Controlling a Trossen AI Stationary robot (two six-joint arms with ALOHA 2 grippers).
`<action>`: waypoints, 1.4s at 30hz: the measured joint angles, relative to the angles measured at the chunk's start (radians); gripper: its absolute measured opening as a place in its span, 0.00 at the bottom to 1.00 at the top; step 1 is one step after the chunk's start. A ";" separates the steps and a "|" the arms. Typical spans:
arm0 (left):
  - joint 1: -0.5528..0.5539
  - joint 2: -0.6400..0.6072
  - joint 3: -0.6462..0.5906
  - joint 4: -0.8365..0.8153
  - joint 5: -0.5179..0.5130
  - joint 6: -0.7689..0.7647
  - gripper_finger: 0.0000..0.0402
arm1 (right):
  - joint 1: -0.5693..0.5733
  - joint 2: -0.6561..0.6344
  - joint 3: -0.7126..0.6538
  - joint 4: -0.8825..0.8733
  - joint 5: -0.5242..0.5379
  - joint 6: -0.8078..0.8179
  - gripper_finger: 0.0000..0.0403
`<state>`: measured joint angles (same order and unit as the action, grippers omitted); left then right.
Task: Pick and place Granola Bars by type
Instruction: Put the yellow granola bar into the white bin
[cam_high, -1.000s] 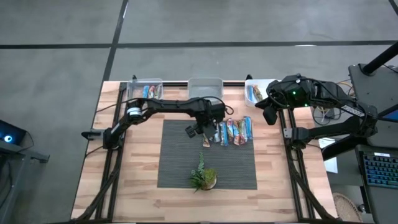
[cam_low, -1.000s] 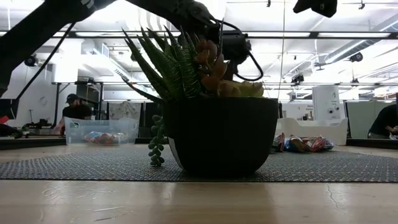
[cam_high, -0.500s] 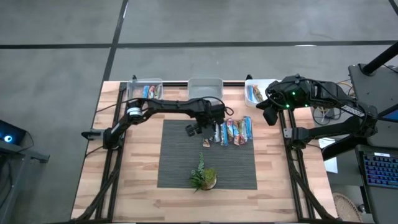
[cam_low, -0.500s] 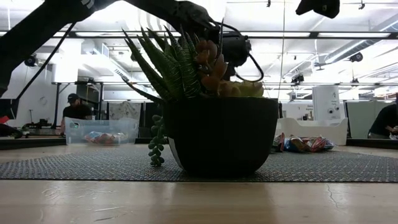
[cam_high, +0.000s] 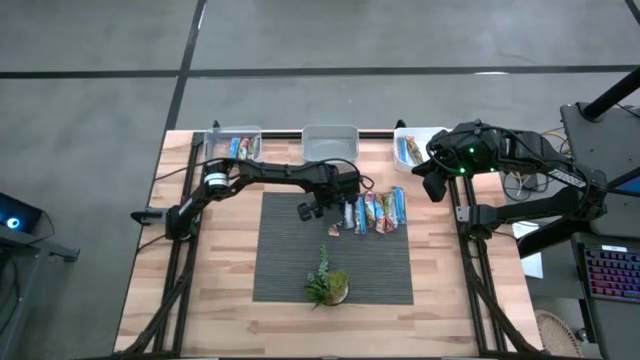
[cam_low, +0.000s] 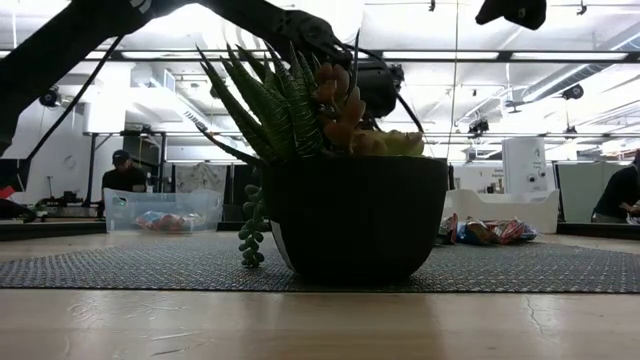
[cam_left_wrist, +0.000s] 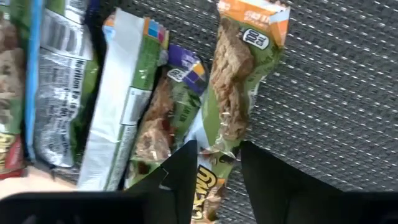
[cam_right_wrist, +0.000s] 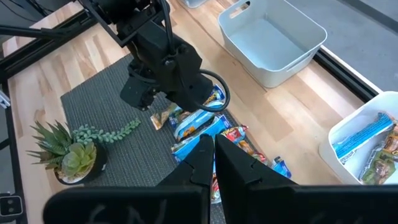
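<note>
Your wooden table (cam_high: 210, 290) carries a dark woven mat (cam_high: 290, 260) at its middle, and three bins stand along its far edge: a clear one (cam_high: 232, 143) on the left with bars inside, an empty one (cam_high: 330, 140) in the middle, and a white one (cam_high: 415, 148) on the right, also with bars inside. Your left arm reaches across to the mat's far edge, where the left gripper (cam_left_wrist: 214, 177) hangs over the row of granola bars (cam_high: 375, 212); its fingers are parted around the middle of a green-and-orange bar (cam_left_wrist: 239, 81) lying at the outer side of the row, on the mat. You cannot tell whether the fingers already press on it. Your right arm waits raised over the table's right far corner, the right gripper (cam_right_wrist: 213, 149) closed and empty. A small potted plant (cam_high: 327, 285) stands on the near part of the mat, well apart from the bars.
</note>
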<state>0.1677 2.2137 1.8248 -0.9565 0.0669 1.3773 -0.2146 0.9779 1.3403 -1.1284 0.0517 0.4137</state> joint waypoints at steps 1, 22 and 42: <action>0.000 -0.001 0.000 0.005 0.000 0.000 0.27 | 0.000 0.000 0.000 0.000 0.000 0.000 0.02; -0.005 0.000 -0.023 0.032 0.028 0.000 0.27 | 0.000 0.000 -0.008 0.001 0.000 -0.002 0.02; -0.009 0.001 -0.029 0.061 0.012 -0.119 0.26 | 0.000 0.000 -0.009 0.001 0.000 -0.002 0.02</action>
<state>0.1590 2.2148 1.7954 -0.8953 0.0792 1.2579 -0.2150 0.9779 1.3312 -1.1275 0.0519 0.4118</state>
